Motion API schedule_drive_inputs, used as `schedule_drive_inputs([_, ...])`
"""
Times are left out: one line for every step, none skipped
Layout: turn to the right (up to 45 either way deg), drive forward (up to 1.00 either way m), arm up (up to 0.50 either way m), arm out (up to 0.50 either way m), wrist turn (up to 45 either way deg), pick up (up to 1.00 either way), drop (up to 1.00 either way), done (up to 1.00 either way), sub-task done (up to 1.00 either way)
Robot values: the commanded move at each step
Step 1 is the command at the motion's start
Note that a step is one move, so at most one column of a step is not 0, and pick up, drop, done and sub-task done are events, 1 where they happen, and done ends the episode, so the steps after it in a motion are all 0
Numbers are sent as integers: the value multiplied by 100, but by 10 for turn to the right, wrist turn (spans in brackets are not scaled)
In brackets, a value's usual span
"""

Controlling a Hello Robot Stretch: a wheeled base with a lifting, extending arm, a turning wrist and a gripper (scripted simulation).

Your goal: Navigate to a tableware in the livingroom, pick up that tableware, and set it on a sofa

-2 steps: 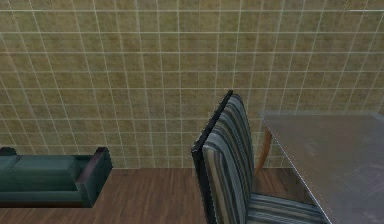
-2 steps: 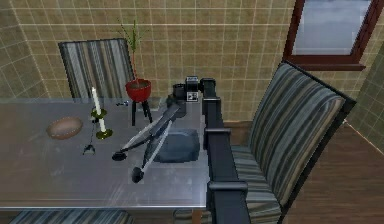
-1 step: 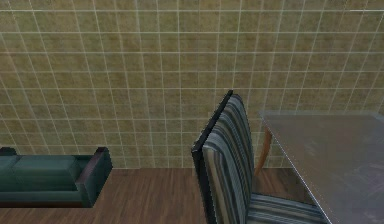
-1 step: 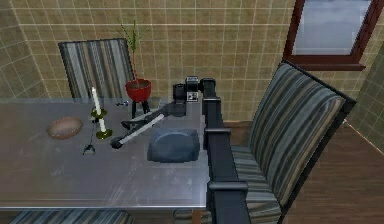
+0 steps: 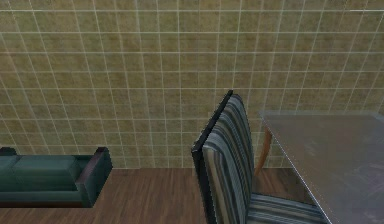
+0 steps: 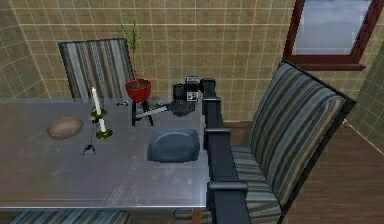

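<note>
While the broad, dull-shining grey tabletop [image 6: 40,165] spreads across the arm side view from 9 o'clock to the middle, the single low, dark teal sofa [image 5: 45,172] sits at 8 o'clock in the forward view, against the tiled wall and well apart from the tabletop. The striped grey-and-black upholstered chairs [image 6: 290,130] number two for certain, one at 3 o'clock and one at 11 o'clock beyond the tabletop; a striped strip at 7 o'clock may be a third. The robot's one dark square arm bar [image 6: 222,160] rises from 6 o'clock. Its pincer [image 6: 145,113] ends near the middle with things on the tabletop at and behind it, so I cannot tell whether it holds anything or how its fingers stand. The task's thing, as I judge it, is the one shallow blue-grey bowl [image 6: 175,147]. It rests on the tabletop near the pincer, at about 5 o'clock from it, and being roundish it offers no long axis to line up with. Smaller still are one red pot with a green plant [image 6: 138,88], one white candle in a brass holder [image 6: 98,112], one brown oval lump [image 6: 66,127] and one tiny dark object [image 6: 90,150].
</note>
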Motion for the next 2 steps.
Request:
schedule_drive_inputs([0,0,0,0,360,0,0,0,0])
schedule_drive_inputs([0,0,-30,0,0,0,0,0,0])
